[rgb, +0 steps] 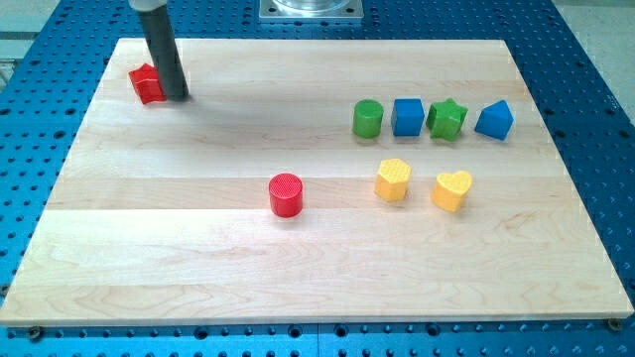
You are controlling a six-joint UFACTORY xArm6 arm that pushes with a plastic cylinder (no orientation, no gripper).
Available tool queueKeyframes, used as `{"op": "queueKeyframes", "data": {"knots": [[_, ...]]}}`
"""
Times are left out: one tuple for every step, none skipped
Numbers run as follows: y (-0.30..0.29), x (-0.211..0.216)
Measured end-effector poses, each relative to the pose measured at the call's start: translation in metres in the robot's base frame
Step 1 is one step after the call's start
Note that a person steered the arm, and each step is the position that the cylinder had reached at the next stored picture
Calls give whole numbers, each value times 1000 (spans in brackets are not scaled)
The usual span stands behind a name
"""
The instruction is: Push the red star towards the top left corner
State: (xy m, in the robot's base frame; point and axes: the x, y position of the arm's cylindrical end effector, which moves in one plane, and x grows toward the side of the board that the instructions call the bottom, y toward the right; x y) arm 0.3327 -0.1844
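The red star (146, 83) lies near the board's top left corner, partly hidden by the rod. My tip (177, 96) rests on the board right against the star's right side. The dark rod rises from there to the view's top edge.
A red cylinder (286, 194) stands near the board's middle. In a row at the right are a green cylinder (368, 118), a blue cube (408, 116), a green star (446, 120) and a blue block (494, 120). Below them lie a yellow block (393, 180) and a yellow heart (451, 190).
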Motion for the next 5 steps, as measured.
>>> {"op": "queueKeyframes", "data": {"knots": [[-17,16],[-16,-9],[-8,-29],[-8,-8],[-21,-23]]}}
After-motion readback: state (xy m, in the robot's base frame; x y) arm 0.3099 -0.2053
